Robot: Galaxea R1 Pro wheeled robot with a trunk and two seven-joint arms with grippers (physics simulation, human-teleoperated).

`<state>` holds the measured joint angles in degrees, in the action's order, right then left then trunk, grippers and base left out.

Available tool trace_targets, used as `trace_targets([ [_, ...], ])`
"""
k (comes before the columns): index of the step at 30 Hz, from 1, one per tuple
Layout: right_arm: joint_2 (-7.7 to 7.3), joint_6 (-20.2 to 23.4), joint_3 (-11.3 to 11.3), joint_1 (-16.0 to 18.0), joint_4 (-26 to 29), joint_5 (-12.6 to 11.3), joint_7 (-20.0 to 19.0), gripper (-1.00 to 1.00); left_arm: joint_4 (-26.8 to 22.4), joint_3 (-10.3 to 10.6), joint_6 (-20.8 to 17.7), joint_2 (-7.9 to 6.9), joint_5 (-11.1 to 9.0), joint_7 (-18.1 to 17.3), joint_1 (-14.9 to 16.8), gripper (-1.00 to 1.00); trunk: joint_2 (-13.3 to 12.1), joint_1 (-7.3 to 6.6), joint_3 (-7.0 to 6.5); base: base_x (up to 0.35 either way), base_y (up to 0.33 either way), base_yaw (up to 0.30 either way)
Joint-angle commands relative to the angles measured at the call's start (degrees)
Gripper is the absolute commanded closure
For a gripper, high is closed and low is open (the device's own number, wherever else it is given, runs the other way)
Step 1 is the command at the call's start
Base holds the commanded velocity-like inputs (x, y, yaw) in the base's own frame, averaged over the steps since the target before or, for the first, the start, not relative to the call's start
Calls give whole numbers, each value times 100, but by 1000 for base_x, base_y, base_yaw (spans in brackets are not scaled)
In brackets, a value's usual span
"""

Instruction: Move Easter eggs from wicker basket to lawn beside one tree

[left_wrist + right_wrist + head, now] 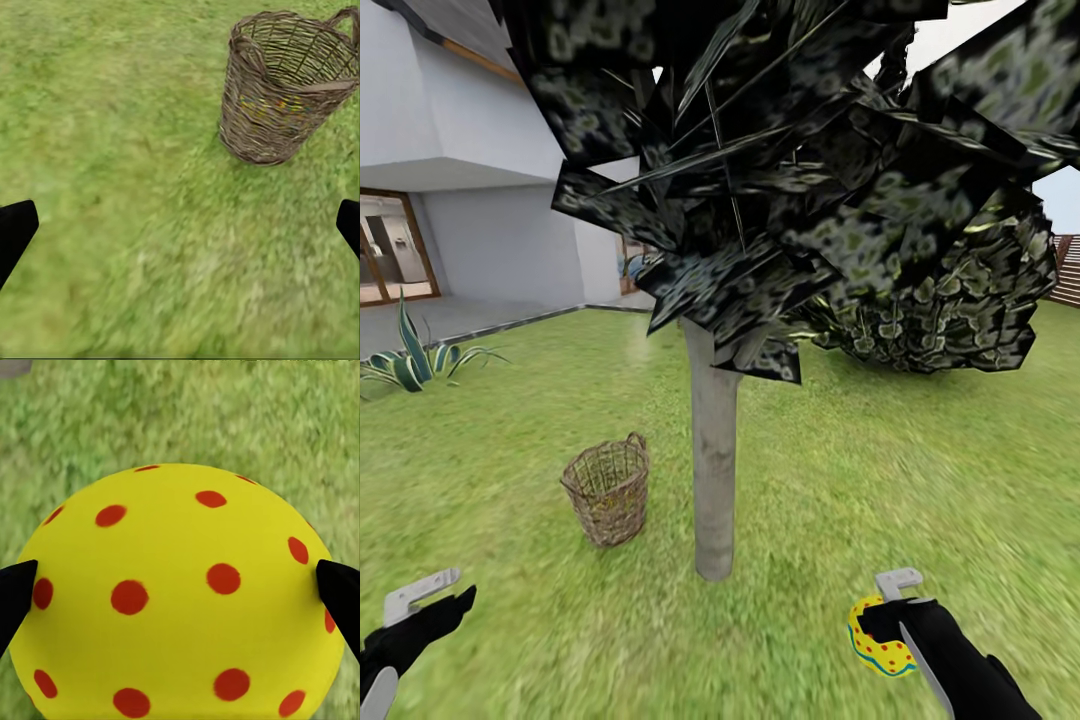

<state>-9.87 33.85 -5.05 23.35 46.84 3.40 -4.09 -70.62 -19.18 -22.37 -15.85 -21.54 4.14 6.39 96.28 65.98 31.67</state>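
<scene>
Right end effector clamps a yellow egg at lower right; tree stands up-left, basket beyond; left end effector open, empty

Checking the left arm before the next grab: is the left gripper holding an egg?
No: the left wrist view shows the left gripper open over bare lawn, nothing between its fingers.

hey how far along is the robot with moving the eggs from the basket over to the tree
Done: no egg shows on the lawn by the tree yet. In hand: the right hand grips one yellow egg with red dots, held above grass right of the trunk. The left hand is open and empty. Left: set this egg down at the tree, then fetch the rest; colours show through the wicker basket weave, though the count is unclear.
</scene>
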Motion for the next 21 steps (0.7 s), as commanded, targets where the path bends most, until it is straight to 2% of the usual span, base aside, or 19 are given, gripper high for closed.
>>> trace_targets([
  [1, -7, 28, -13, 3, 9, 38, -30, 100, -5, 3, -30, 6, -61, 41, 2, -100, 45, 22, 25, 0, 0, 0],
  [9, 37, 27, -29, 3, 25, 62, -22, 100, 31, 20, -4, 153, -61, 43, 2, -100, 366, 198, 202, 0, 0, 54],
  [15, 104, 51, -47, 3, 35, 56, -22, 100, 39, 27, -18, 176, -53, 41, 2, -100, 607, 330, 319, 0, 0, 32],
  [16, 135, 44, -48, 3, 53, 56, -15, 100, 43, 28, -20, 189, -53, 42, 2, -100, 647, 352, 337, 0, 0, 1],
  [17, 243, 15, -43, 6, 61, 53, 68, 100, 46, 24, -21, 198, -52, 42, 2, -100, 687, 374, 355, 0, 0, 0],
  [19, 408, -55, -41, 18, 37, 56, 500, 100, 48, 21, -21, 203, -52, 43, 2, -100, 767, 418, 391, 0, 0, 0],
  [21, 519, -302, -40, 27, 5, 50, 786, 100, 48, 22, -22, 206, -52, 43, 2, -100, 847, 462, 426, 0, 0, 0],
])
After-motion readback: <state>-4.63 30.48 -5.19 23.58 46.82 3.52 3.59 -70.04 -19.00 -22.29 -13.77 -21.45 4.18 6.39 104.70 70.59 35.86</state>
